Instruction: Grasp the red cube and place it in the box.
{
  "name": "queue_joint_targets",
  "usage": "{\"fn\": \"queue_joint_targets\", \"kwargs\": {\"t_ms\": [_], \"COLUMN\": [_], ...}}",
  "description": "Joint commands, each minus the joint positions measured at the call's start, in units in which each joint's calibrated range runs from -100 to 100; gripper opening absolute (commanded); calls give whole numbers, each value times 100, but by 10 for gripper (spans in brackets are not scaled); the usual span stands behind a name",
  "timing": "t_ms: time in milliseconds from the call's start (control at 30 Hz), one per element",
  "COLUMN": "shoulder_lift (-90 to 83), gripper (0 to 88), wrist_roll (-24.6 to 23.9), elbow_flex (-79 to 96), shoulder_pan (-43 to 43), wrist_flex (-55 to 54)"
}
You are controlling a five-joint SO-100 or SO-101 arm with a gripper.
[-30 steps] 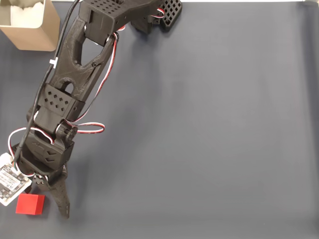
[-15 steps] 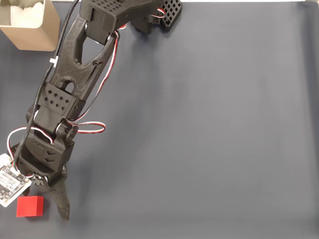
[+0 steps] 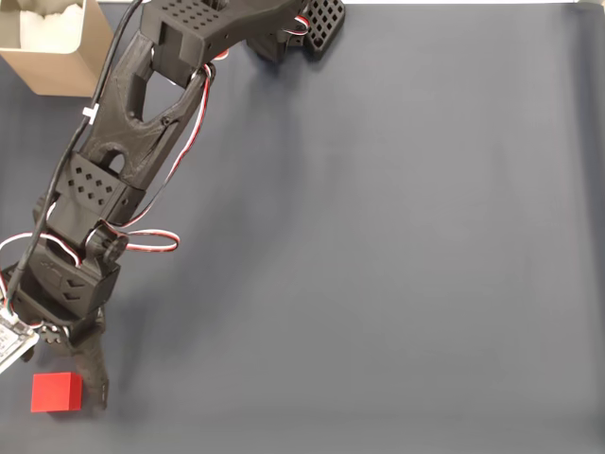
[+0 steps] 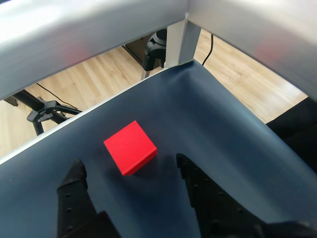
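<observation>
The red cube lies on the dark mat near the bottom left corner of the fixed view. My gripper is open just above it there, and one black finger reaches down past the cube's right side. In the wrist view the red cube sits flat on the mat just beyond the two black fingertips, centred in the gap of my gripper and touching neither. The tan box with white lining stands at the top left corner, far from the cube.
The mat's edge runs close behind the cube, with wooden floor and a tripod beyond. A metal frame leg stands at the mat's corner. The arm's base is at the top of the fixed view; open mat lies to the right.
The arm has swung left in the fixed view, so the visible finger now stands just right of the cube. The cube has barely shifted.
</observation>
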Motion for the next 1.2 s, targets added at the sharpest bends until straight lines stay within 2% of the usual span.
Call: {"fn": "queue_joint_targets", "kwargs": {"t_ms": [0, 633, 1167], "shoulder_lift": [45, 782, 548], "gripper": [419, 421, 421], "wrist_roll": [34, -68, -161], "elbow_flex": [-631, -1798, -1497], "shoulder_pan": [17, -161, -338], "wrist_flex": [-81, -81, -32]}}
